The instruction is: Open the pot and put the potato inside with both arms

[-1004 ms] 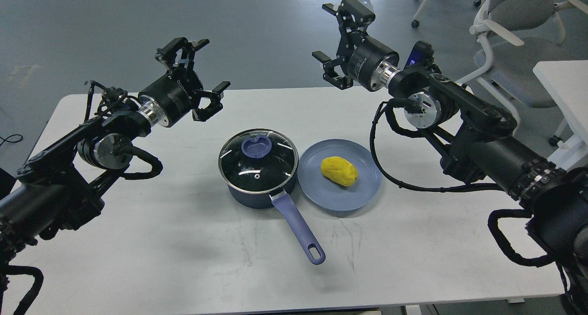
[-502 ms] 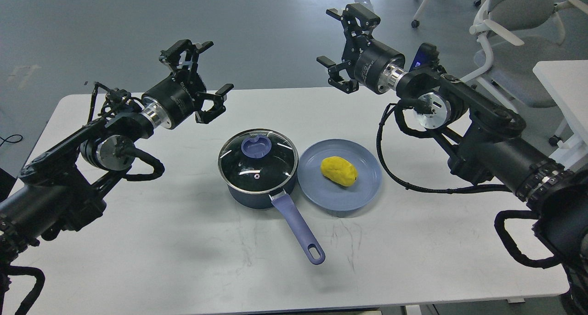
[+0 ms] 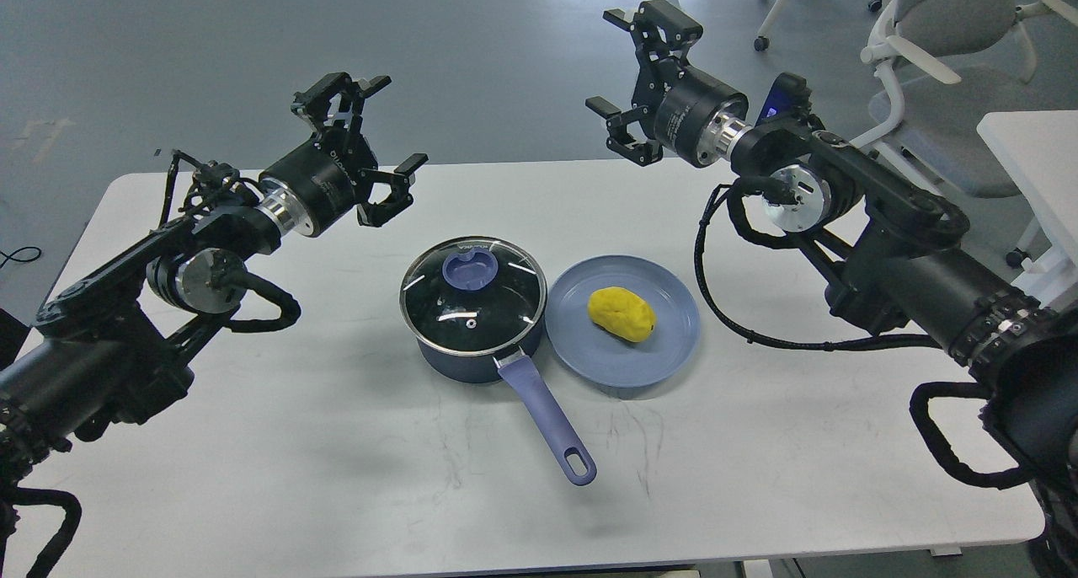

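Observation:
A dark blue pot point(image 3: 472, 355) stands at the middle of the white table point(image 3: 337, 477), its long handle point(image 3: 549, 426) pointing toward me. A glass lid point(image 3: 472, 296) with a blue knob point(image 3: 469, 270) sits on it. A yellow potato point(image 3: 621, 313) lies on a blue plate point(image 3: 665, 342) just right of the pot. My left gripper point(image 3: 370, 131) is open and empty, raised above the table's far left side, behind and left of the pot. My right gripper point(image 3: 633, 68) is open and empty, raised high beyond the far edge, behind the plate.
White office chairs point(image 3: 943, 47) stand on the grey floor at the back right. A second white table point(image 3: 1036, 165) juts in at the right edge. Black cables point(image 3: 758, 334) loop from my right arm over the table near the plate.
My right gripper has shifted a little right. My left gripper has moved slightly right and toward me. Pot, lid, potato and plate have not moved.

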`<move>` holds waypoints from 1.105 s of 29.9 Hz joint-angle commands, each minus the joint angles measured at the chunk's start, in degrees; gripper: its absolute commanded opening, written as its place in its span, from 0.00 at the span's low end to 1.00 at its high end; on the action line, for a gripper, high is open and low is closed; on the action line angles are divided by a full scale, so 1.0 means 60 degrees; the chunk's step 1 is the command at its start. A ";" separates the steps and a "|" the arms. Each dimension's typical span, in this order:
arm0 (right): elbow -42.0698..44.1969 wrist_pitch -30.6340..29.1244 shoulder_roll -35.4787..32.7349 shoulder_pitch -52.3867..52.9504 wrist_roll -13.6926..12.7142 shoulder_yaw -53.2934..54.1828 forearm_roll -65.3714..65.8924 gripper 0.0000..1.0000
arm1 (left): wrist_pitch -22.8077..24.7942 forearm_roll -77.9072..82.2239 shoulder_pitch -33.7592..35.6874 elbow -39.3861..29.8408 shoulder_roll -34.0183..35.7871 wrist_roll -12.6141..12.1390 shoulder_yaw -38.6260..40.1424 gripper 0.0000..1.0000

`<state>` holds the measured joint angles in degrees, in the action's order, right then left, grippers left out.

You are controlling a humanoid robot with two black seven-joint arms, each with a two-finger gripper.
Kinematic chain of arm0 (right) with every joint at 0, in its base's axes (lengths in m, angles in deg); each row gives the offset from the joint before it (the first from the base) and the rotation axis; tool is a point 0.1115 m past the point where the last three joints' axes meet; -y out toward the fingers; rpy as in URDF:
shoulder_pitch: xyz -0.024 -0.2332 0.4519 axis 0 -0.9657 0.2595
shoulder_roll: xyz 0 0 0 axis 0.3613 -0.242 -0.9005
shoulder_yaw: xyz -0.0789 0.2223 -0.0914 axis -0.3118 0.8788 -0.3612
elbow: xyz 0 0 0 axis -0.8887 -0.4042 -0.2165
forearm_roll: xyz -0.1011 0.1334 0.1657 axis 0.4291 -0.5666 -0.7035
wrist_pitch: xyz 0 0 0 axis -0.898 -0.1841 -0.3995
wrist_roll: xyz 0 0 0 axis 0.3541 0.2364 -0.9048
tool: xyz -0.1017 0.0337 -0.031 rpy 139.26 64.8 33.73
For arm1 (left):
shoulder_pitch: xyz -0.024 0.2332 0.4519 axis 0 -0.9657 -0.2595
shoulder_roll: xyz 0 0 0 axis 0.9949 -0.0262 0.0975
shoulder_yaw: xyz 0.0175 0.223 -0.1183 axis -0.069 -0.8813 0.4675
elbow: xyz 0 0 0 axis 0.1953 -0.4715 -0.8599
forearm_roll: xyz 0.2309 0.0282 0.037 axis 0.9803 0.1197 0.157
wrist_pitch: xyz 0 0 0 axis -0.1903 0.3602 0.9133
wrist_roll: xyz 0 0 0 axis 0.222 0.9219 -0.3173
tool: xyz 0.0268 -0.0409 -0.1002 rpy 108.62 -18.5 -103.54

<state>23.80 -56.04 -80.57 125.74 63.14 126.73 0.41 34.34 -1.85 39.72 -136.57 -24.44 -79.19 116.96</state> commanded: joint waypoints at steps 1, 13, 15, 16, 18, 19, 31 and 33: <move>-0.0003 -0.0008 -0.0001 -0.0025 0.0001 0.0009 -0.0015 1.00 | 0.0016 0.0021 0.0002 0.0000 0.0012 0.0001 0.0000 0.98; 0.0012 -0.0081 -0.0250 -0.0200 0.0030 0.0257 -0.0045 1.00 | -0.0057 0.1613 0.0090 -0.0088 0.0129 0.0248 0.0014 0.98; 0.0026 -0.0081 -0.0279 -0.0215 0.0030 0.0389 -0.0045 1.00 | -0.0057 0.2259 0.0119 -0.0103 0.0188 0.0556 0.0014 0.98; 0.0026 -0.0081 -0.0337 -0.0273 0.0030 0.0563 -0.0045 1.00 | -0.0057 0.3031 0.0178 -0.0103 0.0217 0.0920 0.0014 0.98; 0.0026 -0.0081 -0.0382 -0.0376 0.0030 0.0740 -0.0045 1.00 | -0.0071 0.4130 0.0222 -0.0176 0.0217 0.1491 0.0029 0.98; 0.0026 -0.0081 -0.0382 -0.0463 0.0030 0.0784 -0.0045 1.00 | -0.0086 0.4703 0.0222 -0.0292 0.0217 0.1814 0.0029 0.98; -0.0017 -0.0037 -0.0631 -0.1240 -0.0043 0.1503 -0.0103 1.00 | -0.1053 0.5588 0.0193 -0.0557 0.0276 0.2521 -0.0030 0.98; -0.0032 -0.0037 -0.0631 -0.1372 -0.0043 0.1503 -0.0103 1.00 | -0.1082 0.5588 0.0193 -0.0557 0.0349 0.2477 -0.0044 0.98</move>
<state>23.69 -56.30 -84.34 118.55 62.91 135.54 -0.20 28.27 31.67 40.83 -139.98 -22.78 -64.02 116.79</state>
